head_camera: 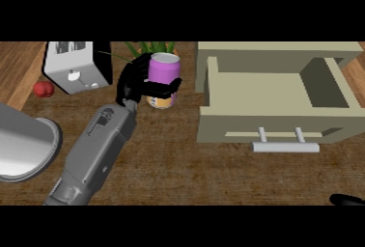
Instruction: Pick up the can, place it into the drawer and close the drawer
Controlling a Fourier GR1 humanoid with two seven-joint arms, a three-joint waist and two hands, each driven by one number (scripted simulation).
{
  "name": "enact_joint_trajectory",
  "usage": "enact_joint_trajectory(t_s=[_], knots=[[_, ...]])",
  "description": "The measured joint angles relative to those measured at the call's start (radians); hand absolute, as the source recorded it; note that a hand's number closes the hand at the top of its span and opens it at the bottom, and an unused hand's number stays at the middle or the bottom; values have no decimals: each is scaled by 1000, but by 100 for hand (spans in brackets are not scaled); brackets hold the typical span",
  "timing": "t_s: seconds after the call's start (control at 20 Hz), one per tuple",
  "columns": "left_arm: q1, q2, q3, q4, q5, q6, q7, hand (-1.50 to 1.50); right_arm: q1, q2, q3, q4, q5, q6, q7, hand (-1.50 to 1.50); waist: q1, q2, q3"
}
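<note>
**Can in my left hand, drawer off to the right**

My left hand [143, 86] was curled round the purple can [164, 72], thumb crossing its front and fingers wrapping in from the left side. The can stood upright, its long axis running top to bottom, silver lid toward the back of the counter and a yellow band showing below my thumb. I could not tell whether its base was touching the wooden counter [185, 164] or had just cleared it.

What mattered for the next move was direction: the open drawer [271, 87] lay directly to the right of the can, near but apart from it, with its left wall the first thing in the way. I judged the can would have to rise over that wall before it could be set down inside. The drawer's handle [285, 146] faced me, so closing would mean a push away from me.

My left forearm [96, 149] came in from the lower left and slanted up toward the can. My right hand [348, 199] barely showed at the lower right edge, well apart from the can; I could not tell how its fingers lay.

A toaster [75, 65] stood just left of my hand, a red apple [43, 89] beside it, a green plant [153, 47] behind the can, and a metal pot [25, 144] at the left edge.
</note>
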Motion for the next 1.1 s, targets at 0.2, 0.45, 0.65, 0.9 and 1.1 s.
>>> enact_joint_trajectory(t_s=[0.2,0.45,0.65,0.9,1.1], knots=[[11,12,-13,-38,-11,39,65,150,-8,-2,4,13,2,4,-9,-150,-13,0,0],[27,25,-33,-88,-30,99,154,150,-28,-1,18,16,2,2,-2,-150,-30,-1,-1],[42,39,-55,-131,-50,142,222,150,-54,-5,26,26,7,-1,4,-150,-45,-1,-1],[68,59,-80,-190,-82,208,298,150,-71,-9,37,35,4,4,5,-150,-73,-1,0],[88,70,-102,-236,-109,264,359,150,-84,-10,48,40,0,9,6,-150,-95,0,1]])
